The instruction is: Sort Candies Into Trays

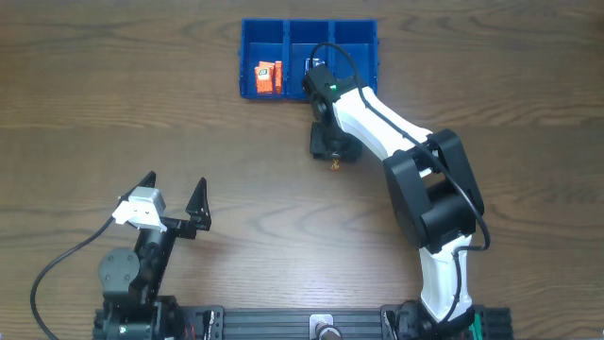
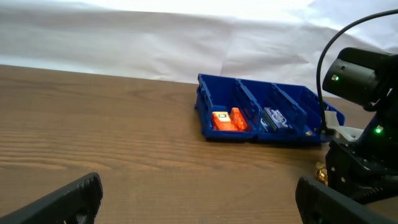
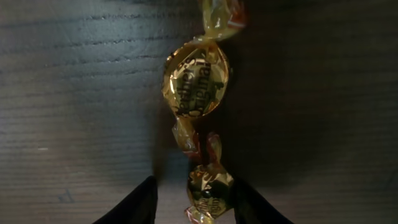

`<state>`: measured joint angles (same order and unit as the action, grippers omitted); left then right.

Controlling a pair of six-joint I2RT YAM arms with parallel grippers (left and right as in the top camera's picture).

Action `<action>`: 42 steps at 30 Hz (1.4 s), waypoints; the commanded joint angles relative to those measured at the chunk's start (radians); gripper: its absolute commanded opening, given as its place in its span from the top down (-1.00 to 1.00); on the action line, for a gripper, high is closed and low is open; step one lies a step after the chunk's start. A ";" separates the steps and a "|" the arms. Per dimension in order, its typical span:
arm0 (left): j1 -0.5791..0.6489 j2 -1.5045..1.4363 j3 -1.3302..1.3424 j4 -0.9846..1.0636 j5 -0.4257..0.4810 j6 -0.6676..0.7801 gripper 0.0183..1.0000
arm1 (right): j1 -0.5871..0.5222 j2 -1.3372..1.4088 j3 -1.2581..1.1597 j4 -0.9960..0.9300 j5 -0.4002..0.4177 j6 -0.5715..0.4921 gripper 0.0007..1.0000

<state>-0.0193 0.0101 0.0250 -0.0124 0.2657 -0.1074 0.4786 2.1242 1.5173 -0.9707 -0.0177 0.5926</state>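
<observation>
Right pincer (image 3: 194,205): pointed straight down at the desk (image 1: 113,94), just in front of the tray; fingers apart, not clamped on anything.
Gold candy, near (image 3: 210,186): lies on the desk between the right pincer's fingers, closer to one finger, with a gap to the other.
Gold candy, far (image 3: 196,78): lies on the desk just past the near one, in line with it; their twisted wrapper ends meet or overlap.
Left pincer (image 1: 176,181): well away from the tray, near its own base at the desk's left side; fingers wide apart, holding nothing.
Blue tray (image 1: 286,38): three compartments side by side, at the far middle of the desk.
Orange candies (image 1: 269,77): in the tray's left compartment, lying close together.
Blue-wrapped candy (image 2: 273,118): in the middle compartment.
Right compartment: contents cannot be made out.
Obstruction: the right arm (image 1: 377,118) and its black cable (image 1: 344,61) cross above the front of the middle and right compartments in the top view, hiding part of them.
Surroundings: white sheet (image 2: 155,43) behind the desk's far edge.
</observation>
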 commanded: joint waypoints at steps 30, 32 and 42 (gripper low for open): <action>0.006 -0.006 -0.020 -0.036 0.039 -0.005 -1.00 | -0.029 -0.068 -0.008 -0.029 0.051 0.006 0.65; 0.006 -0.006 -0.020 -0.036 0.039 -0.005 -1.00 | -0.029 -0.107 -0.007 -0.029 0.054 0.002 0.65; 0.006 -0.006 -0.021 -0.036 0.039 -0.004 -1.00 | -0.029 -0.252 0.161 0.011 0.326 -0.037 0.66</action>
<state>-0.0193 0.0101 0.0250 -0.0128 0.2661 -0.1074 0.4549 1.9007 1.5738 -0.9825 0.1333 0.5865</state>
